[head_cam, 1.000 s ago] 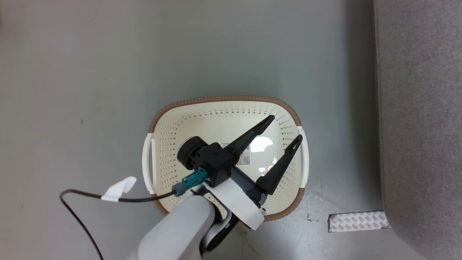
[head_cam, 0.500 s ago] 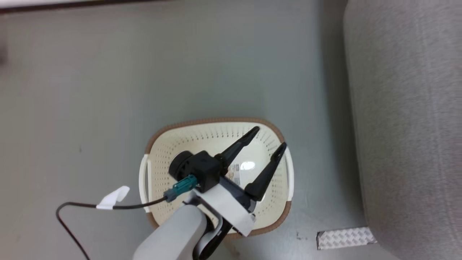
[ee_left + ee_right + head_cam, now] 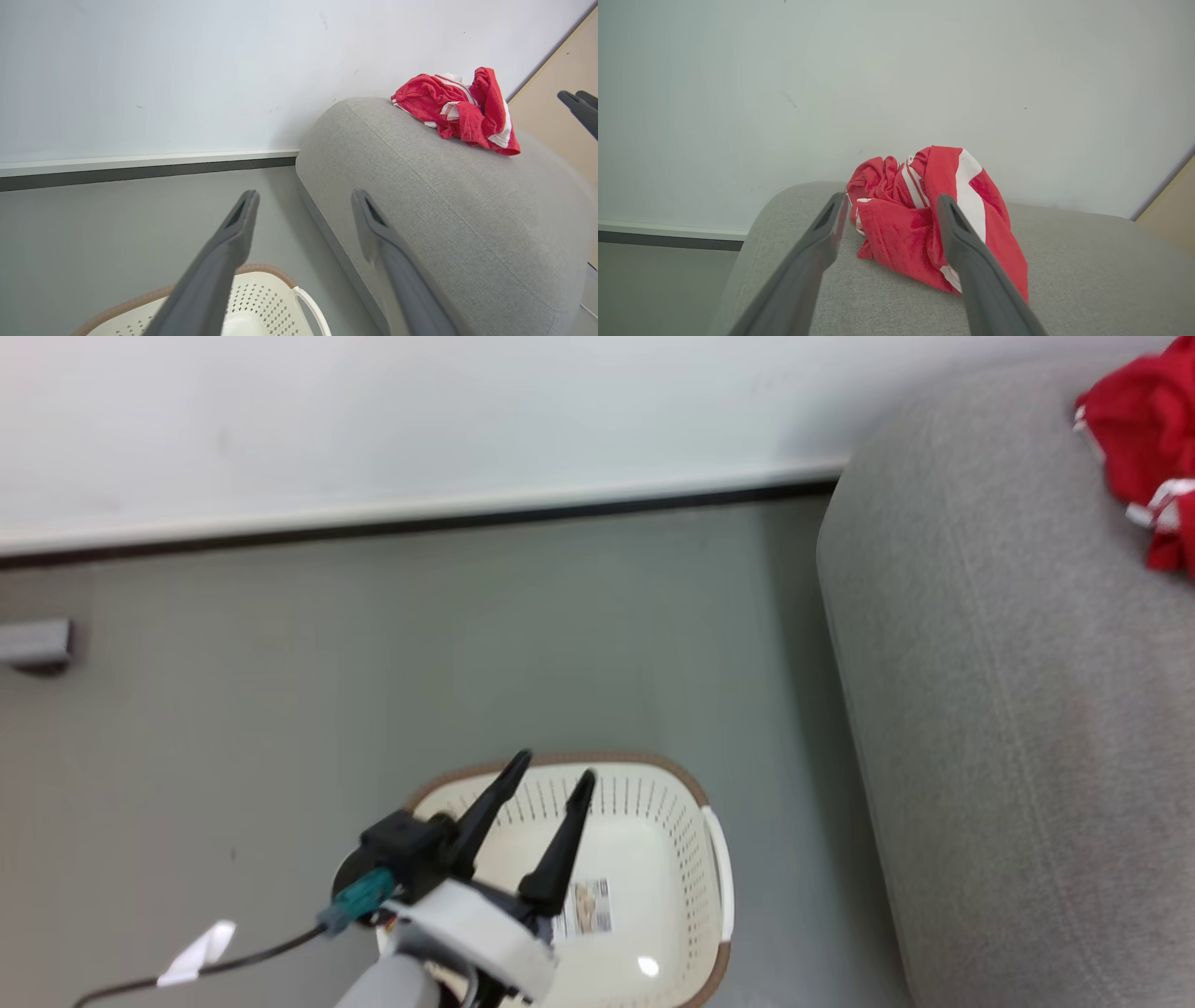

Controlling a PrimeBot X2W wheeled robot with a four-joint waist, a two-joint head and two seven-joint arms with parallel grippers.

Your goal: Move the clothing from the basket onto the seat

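Now the left gripper (image 3: 554, 770) hangs over the basket (image 3: 693, 859) with its two dark fingers spread well apart and nothing between them. Under the fingers the basket's pale floor shows a printed label (image 3: 586, 907), which lies just beside the right-hand finger in the head view. In the left wrist view the basket's brown rim and one white handle sit below and between the finger shafts, while the seat (image 3: 420, 186) rises just past the right fingertip.

The right gripper (image 3: 892, 199) also has its fingers spread wide, clamped on nothing. Beyond its fingertips, and seen through the gap between them, the clothing (image 3: 901, 224) lies in a crumpled red heap with white stripes on the seat's top, close to the white wall (image 3: 896, 70). Whether the fingertips touch the cloth I cannot tell; no fabric is pinched between them.

From the left fingers the clothing is well apart, up and to the right on the grey cushion. Behind the left gripper's wrist a dark cable (image 3: 271, 947) with a white tag (image 3: 198, 952) trails off to the left over the grey floor (image 3: 373, 663).
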